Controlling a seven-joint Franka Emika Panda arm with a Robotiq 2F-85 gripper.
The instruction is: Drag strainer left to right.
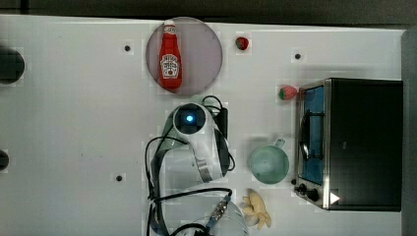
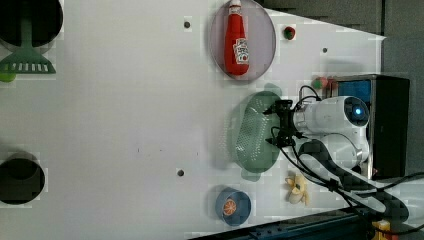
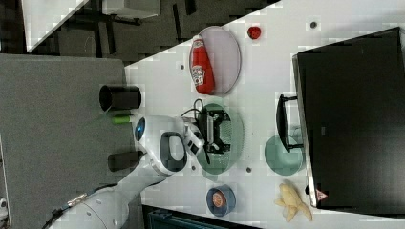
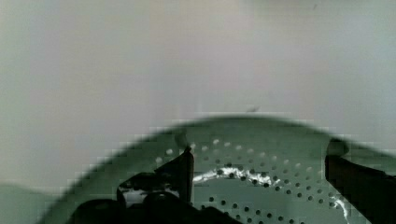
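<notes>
The strainer (image 2: 250,142) is a pale mint-green oval colander with a perforated bottom, lying on the white table. In the top view the arm covers most of the strainer (image 1: 170,141). My gripper (image 2: 278,124) hangs over the bowl near the rim on the left view's right, jaws open wide. In the right view the gripper (image 3: 216,131) sits over the middle of the strainer (image 3: 233,125). The wrist view shows both black fingertips (image 4: 186,164) spread apart inside the strainer (image 4: 261,186), with nothing between them.
A ketchup bottle (image 1: 170,56) lies on a grey-purple plate (image 1: 204,51). A mint cup (image 1: 268,163) stands beside a black toaster oven (image 1: 361,142). Strawberries (image 1: 288,92), a toy banana (image 1: 257,209) and a blue bowl (image 2: 233,206) lie nearby. Bare table spreads across the top view's left.
</notes>
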